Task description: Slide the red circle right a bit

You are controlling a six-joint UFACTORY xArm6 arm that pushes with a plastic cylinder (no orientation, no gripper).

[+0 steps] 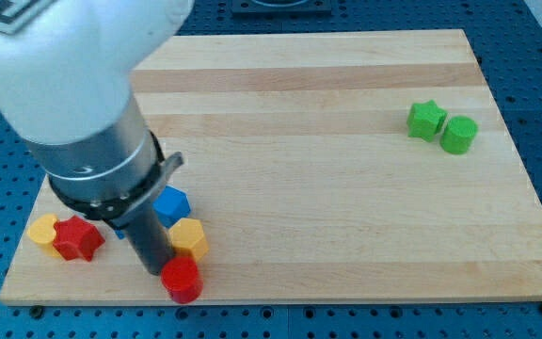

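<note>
red circle (182,280) sits at lower left of the surface (346,207), near the bottom edge, just below a yellow block (189,237). tool is a bare rod; its tip (158,270) touches or nearly touches the circle's left side. push apparently not yet done; circle still needs a short slide right.

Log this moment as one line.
my tip: touching red circle block's left | yellow hexagon block: just above | slide right: not evident
</note>
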